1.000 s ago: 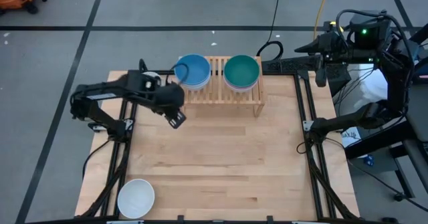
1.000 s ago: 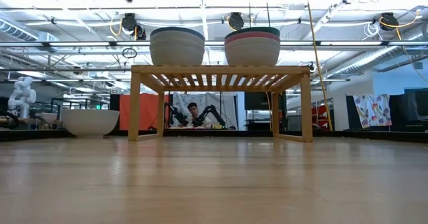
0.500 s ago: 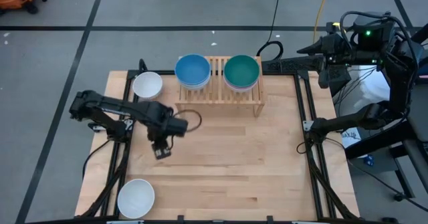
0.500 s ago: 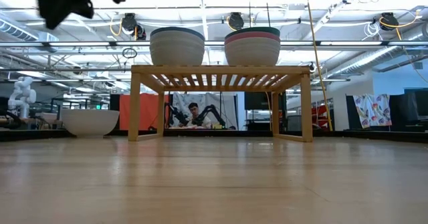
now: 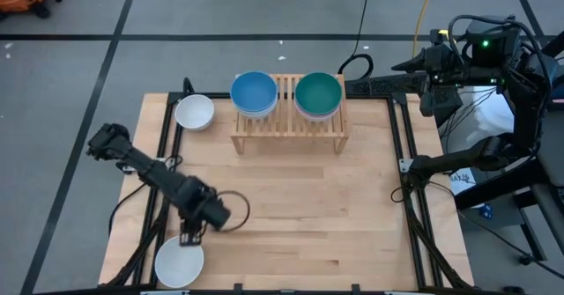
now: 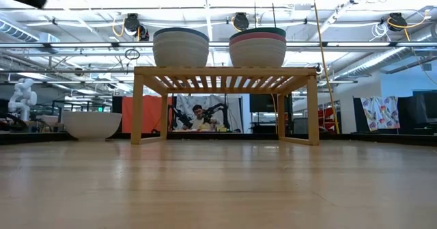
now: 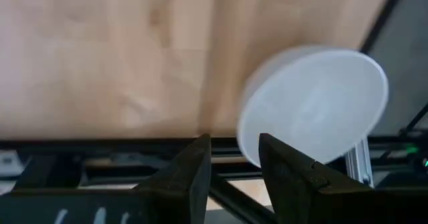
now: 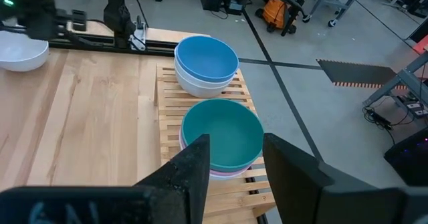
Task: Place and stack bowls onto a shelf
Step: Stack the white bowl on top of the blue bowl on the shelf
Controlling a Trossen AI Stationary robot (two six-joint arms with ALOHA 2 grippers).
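Far left first: the left gripper [image 5: 188, 234] is down at the near-left corner of the table [image 5: 291, 198], hanging just above the rim of a lone white bowl [image 5: 179, 261], fingers spread with nothing between them. In the left wrist view that bowl [image 7: 314, 103] sits just past the dark fingertips [image 7: 194, 167], so my guess is it's lining up to straddle the rim and pick this one up. Makes sense, it's one of only two loose ones on the tabletop.

The other loose white bowl [image 5: 194, 113] is at the far-left corner, just beside the shelf's left leg, not on it. Probably the one after.

Moving right, the shelf [image 5: 288, 126] sits along the far edge in the middle. Left stack has the blue bowl [image 5: 254, 92] on top of white ones, right stack has the dark green bowl [image 5: 318, 92] on top with pink showing under it. The low view shows both stacks [image 6: 181, 47] standing straight on the slats, side by side, which pretty much fills the top. So anything new has to go onto a stack, not next to one.

Far right, the right gripper [image 5: 421, 64] is parked off the table past the far-right corner, fingers apart, holding nothing. Looks like it's just staying out of the way while the left arm works.
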